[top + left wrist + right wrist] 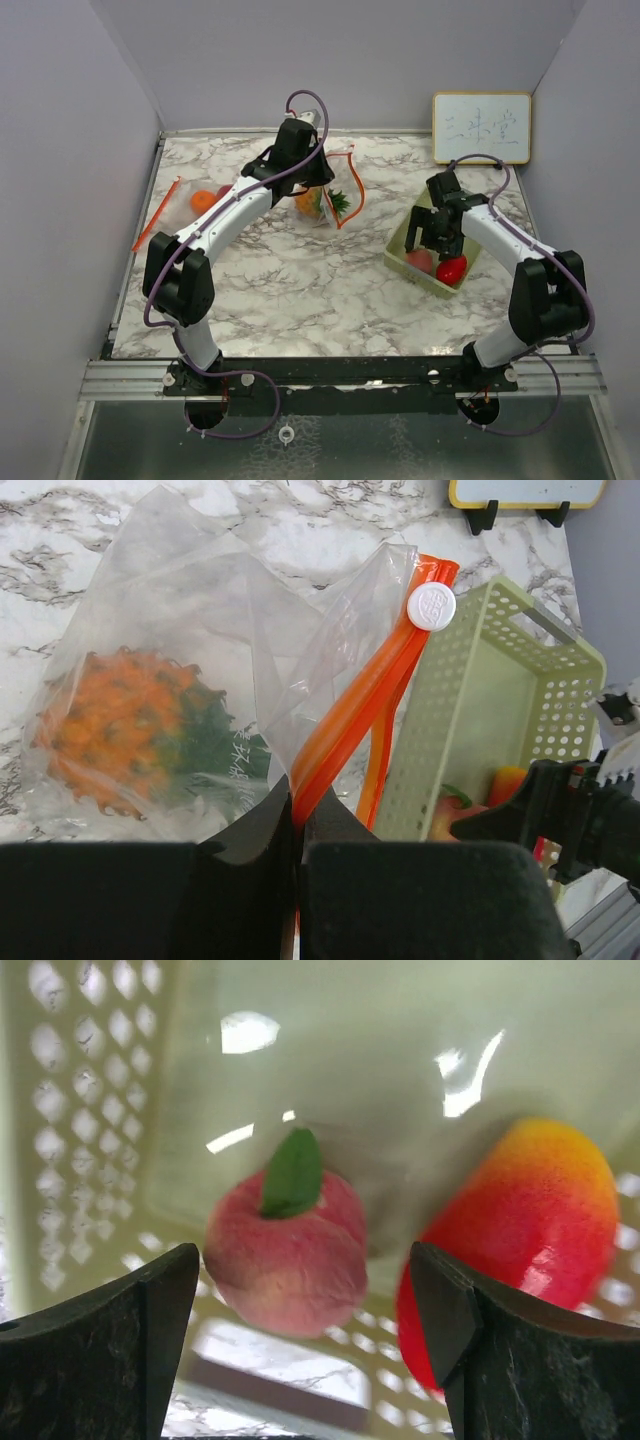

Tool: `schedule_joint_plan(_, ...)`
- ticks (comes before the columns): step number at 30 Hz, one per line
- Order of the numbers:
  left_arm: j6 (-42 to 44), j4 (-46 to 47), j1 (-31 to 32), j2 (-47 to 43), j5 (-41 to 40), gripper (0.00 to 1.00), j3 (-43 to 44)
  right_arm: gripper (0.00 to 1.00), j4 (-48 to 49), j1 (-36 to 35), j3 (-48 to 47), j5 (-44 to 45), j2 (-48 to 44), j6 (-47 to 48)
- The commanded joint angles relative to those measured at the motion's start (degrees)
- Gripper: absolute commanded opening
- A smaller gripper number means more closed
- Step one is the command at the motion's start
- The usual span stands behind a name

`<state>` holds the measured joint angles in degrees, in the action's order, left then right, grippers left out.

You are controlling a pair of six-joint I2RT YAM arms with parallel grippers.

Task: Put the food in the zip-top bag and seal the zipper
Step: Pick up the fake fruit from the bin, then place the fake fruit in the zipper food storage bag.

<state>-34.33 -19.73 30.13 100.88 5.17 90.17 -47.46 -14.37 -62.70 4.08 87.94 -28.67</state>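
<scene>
A small whiteboard (481,127) leans at the back right of the desk (300,290). It carries several faint blue marks, too pale to read with certainty. The clear zip-top bag (190,610) bears pale printed characters near its lower edge, which are also unreadable. A round white slider (432,607) on the bag's orange zipper strip (350,720) has an embossed mark that cannot be made out.

The desk is white marble with grey veins. Plain pale grey walls (60,150) close it in on three sides, and a metal rail (340,378) runs along the near edge.

The left fingers (285,830) are pressed together, clamped on the zipper strip and holding the bag's mouth up. The pineapple (120,730) lies inside this bag, orange-yellow with dark green leaves.

The right fingers (170,1290) are spread apart just above the pale green mesh basket (400,245), which stands at the right of the desk. A pink peach (290,1250) with a green leaf lies between them, and a red-and-orange fruit (520,1230) lies just beside it in the basket.

At the far left lies a second clear bag (180,205) with an orange fruit (203,200) in it.
</scene>
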Motion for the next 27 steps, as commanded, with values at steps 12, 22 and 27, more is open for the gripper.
schedule_joint_plan(12, 0.02, 1.42, 0.06, -1.53, 1.5, 0.0, -0.7, 0.51, 4.65, 0.4, 2.01, -4.34, 2.55, 4.58)
schedule_joint_plan(22, -1.03, 2.51, 0.02, -0.61, 3.11, 0.0, -0.78, 0.31, -3.17, 0.4, -15.86, -7.36, -5.58, 10.15)
schedule_joint_plan(27, -2.29, 2.99, 0.03, -0.51, 4.24, 0.0, -0.31, 0.31, 7.56, 0.37, -19.83, -26.57, -4.63, 8.52)
